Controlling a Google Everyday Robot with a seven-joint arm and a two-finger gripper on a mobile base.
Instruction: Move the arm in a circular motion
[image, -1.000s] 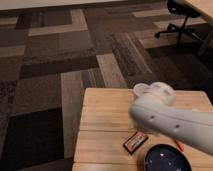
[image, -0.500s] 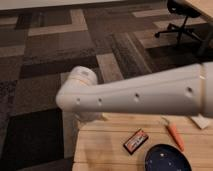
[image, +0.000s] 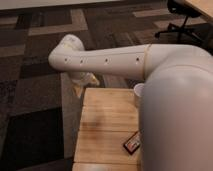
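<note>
Arm (image: 125, 60) over 1 table (image: 107, 125), tool (image: 82, 80) off edge, grip unclear, 1 cup (image: 138, 93)

A wooden table (image: 107, 122) carries a dark packet (image: 132, 143); pincer (image: 84, 80) beyond its edge.

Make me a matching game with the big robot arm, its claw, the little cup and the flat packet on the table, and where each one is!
Things:
1. smooth cream-white tubular robot arm
2. tan claw
3. small white paper cup
4. flat dark and red packet

Places:
A. on the wooden table, low in the picture
B. stretching across the picture above the table
C. hanging below the elbow, past the table's far left corner
D. on the table, tucked against the arm's wide part

Pairs: 1-B, 2-C, 3-D, 4-A
</note>
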